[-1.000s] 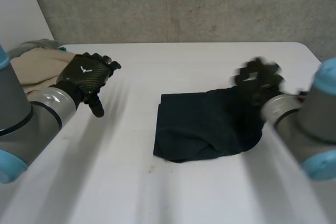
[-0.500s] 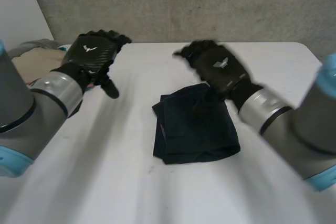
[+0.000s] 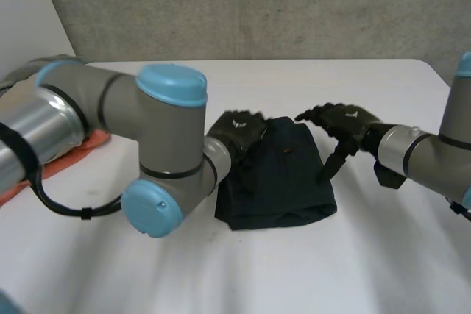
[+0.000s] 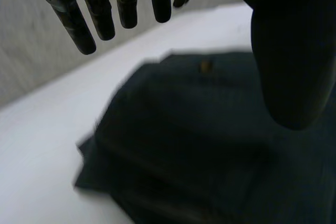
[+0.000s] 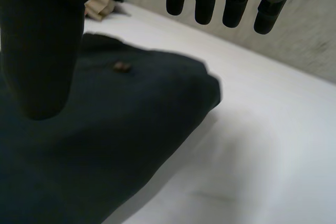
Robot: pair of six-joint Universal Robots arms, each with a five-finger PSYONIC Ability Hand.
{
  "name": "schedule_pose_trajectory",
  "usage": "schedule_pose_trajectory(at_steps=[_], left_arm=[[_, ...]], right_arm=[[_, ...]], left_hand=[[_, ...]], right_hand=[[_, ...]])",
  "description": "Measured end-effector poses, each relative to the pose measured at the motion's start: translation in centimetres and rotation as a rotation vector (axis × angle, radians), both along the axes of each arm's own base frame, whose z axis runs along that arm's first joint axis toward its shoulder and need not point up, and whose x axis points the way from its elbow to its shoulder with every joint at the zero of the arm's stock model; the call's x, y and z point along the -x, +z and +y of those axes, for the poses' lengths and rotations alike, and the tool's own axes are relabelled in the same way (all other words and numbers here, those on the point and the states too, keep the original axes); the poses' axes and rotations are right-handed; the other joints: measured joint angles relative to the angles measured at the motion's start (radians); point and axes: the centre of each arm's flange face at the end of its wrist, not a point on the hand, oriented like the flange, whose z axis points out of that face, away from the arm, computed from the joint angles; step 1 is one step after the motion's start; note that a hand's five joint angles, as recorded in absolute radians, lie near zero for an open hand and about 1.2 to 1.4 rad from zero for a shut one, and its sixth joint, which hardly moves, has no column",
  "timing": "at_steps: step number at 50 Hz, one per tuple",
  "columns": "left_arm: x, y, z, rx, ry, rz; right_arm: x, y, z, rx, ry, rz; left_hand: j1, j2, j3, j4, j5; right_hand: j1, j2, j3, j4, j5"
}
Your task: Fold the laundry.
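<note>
Left hand (image 3: 239, 127) over dark cloth (image 3: 280, 182) edge, right hand (image 3: 343, 119) at opposite edge

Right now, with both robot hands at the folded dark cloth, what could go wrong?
The open left robot hand and open right robot hand flank the folded dark cloth; an uneven grab might lift one layer and undo the fold. The left arm passes close to an orange cloth and could drag it.

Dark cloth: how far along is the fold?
Done: the dark cloth lies in a compact folded rectangle on the table. In hand: nothing gripped; left hand and right hand are open at its far corners. Left: an orange cloth by the left arm probably awaits folding.
</note>
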Motion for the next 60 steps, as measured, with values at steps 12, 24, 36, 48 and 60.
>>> schedule_pose_trajectory(at_steps=[12,24,36,48,60], left_arm=[[-1.2,-5.5,-0.6,-0.097,0.068,-0.113],[-1.9,1.7,-0.8,0.020,0.078,-0.005],[-4.4,11.1,2.1,0.120,-0.144,0.197],[-5.4,11.4,7.4,0.015,-0.485,0.250],[-5.8,10.8,7.8,0.013,-0.444,0.233]], right_arm=[[-0.8,-5.0,-0.1,-0.047,0.028,0.129],[0.2,-0.1,-0.2,0.175,-0.057,0.165],[3.4,1.9,2.2,0.161,-0.293,-0.094],[2.0,-4.8,6.0,-0.106,-0.265,-0.086],[0.0,-7.6,5.0,-0.070,-0.240,-0.079]], left_hand=[[0.000,-0.008,-0.006,0.000,0.000],[0.000,-0.012,-0.007,0.000,0.000],[0.000,-0.012,-0.007,0.000,0.000],[0.000,-0.012,-0.007,0.000,0.000],[0.000,-0.012,-0.007,0.000,0.000]], right_hand=[[0.000,-0.010,0.000,0.000,0.000],[-0.017,-0.020,-0.004,0.000,-0.001],[-0.017,-0.020,-0.004,0.000,-0.001],[-0.017,-0.020,-0.004,0.000,-0.001],[0.269,0.282,0.287,0.283,0.282]])
